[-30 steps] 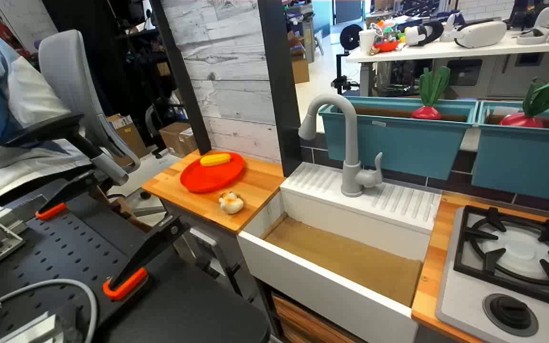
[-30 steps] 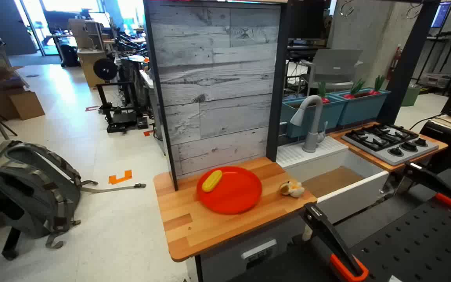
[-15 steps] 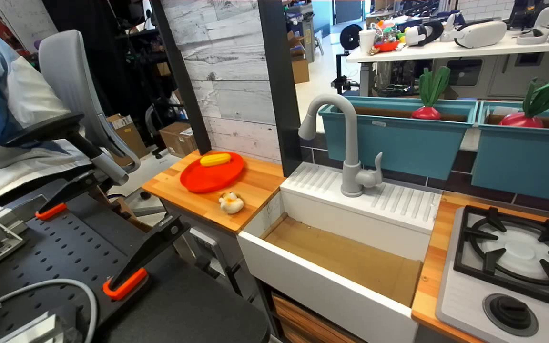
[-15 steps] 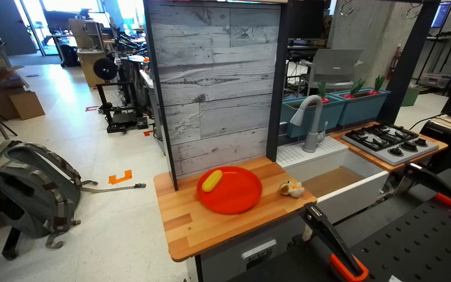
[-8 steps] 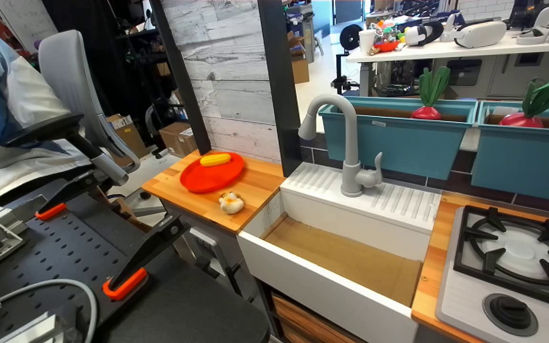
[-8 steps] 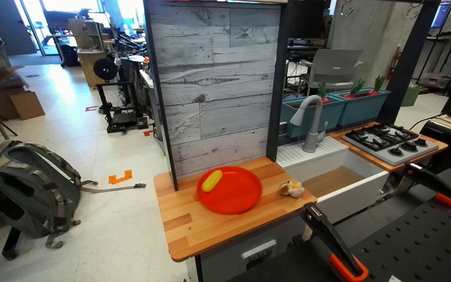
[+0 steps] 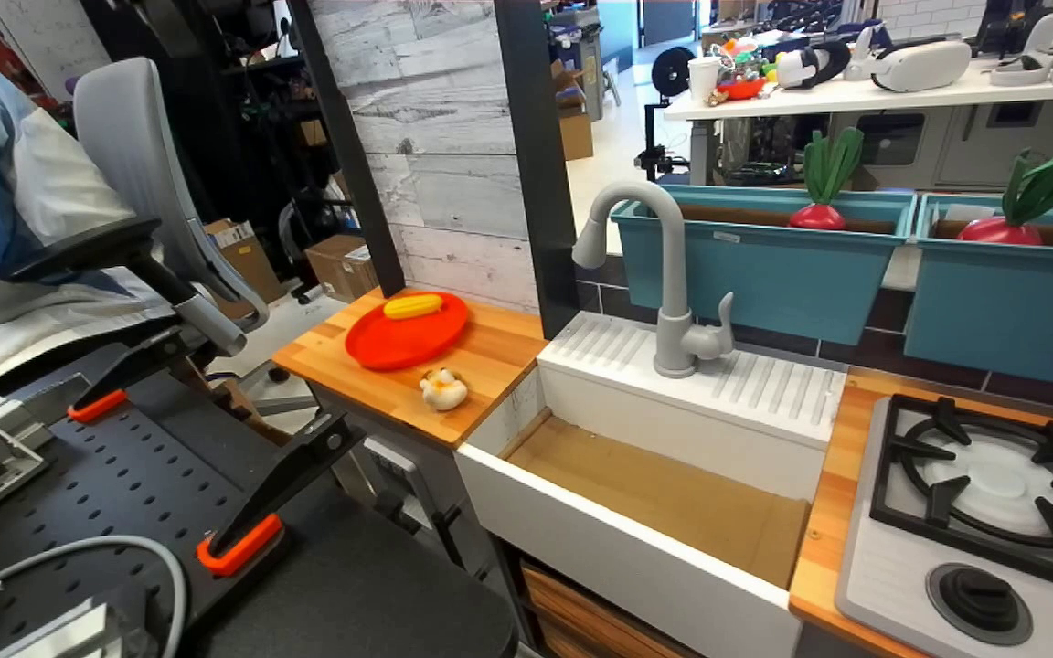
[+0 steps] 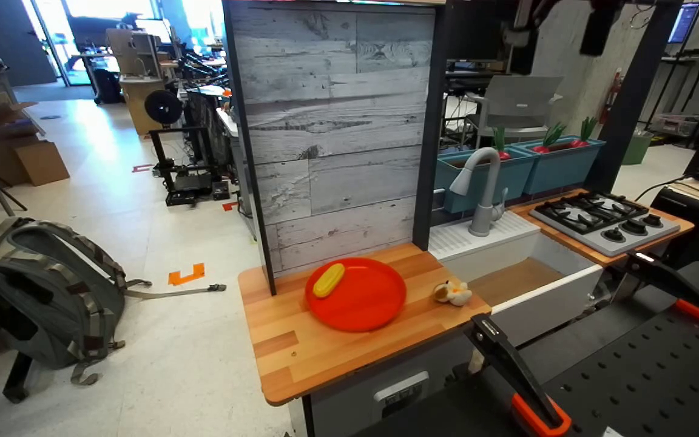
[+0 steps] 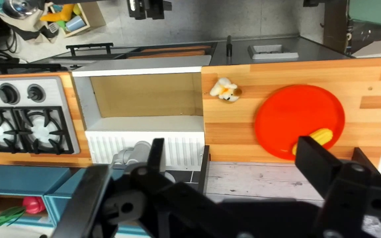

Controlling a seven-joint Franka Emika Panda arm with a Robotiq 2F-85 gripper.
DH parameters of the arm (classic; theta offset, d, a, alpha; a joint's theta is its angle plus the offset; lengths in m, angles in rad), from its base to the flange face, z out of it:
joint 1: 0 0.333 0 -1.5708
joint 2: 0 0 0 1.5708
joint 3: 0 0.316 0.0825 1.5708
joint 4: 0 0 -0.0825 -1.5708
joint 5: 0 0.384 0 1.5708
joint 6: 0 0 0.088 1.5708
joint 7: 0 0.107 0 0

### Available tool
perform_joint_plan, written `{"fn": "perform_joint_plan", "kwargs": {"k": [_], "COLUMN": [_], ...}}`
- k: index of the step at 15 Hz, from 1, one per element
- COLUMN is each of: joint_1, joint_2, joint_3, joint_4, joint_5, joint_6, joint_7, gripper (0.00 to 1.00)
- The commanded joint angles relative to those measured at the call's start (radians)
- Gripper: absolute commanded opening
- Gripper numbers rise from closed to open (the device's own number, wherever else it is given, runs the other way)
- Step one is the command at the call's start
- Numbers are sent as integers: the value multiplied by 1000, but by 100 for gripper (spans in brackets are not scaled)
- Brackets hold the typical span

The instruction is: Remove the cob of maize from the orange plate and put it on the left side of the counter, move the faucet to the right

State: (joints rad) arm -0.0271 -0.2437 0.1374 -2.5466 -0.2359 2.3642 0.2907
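Had Robotiq gripper [image 8: 557, 57] hanging at top edge in an exterior view, fingers [image 8: 602, 27] down, spread well apart. Saw yellow maize cob [image 8: 329, 280], slim with rounded ends, lying on orange plate [image 8: 368, 303] close to rim; located plate on wooden counter [image 8: 289, 376]. Found grey gooseneck faucet [image 7: 674, 265] upright on ribbed sink ledge [image 7: 769, 384]. Couldn't read small label [image 7: 726, 237] on teal planter [image 7: 764, 288].
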Motion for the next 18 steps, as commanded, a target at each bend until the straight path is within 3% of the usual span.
{"fn": "perform_joint_plan", "kwargs": {"k": [1, 4, 8, 11, 16, 18], "joint_1": [-3, 9, 49, 67, 44, 80], "joint_2": [152, 271, 427, 591, 850, 944], "joint_3": [7, -10, -53, -48, 39, 20], "joint_4": [-15, 10, 82, 178, 383, 476], "joint_5": [-42, -63, -36, 84, 279, 304], "joint_6": [217, 347, 470, 548, 512, 468], "joint_7": [126, 179, 151, 41, -133, -114], "gripper": [100, 100, 100, 100, 100, 100]}}
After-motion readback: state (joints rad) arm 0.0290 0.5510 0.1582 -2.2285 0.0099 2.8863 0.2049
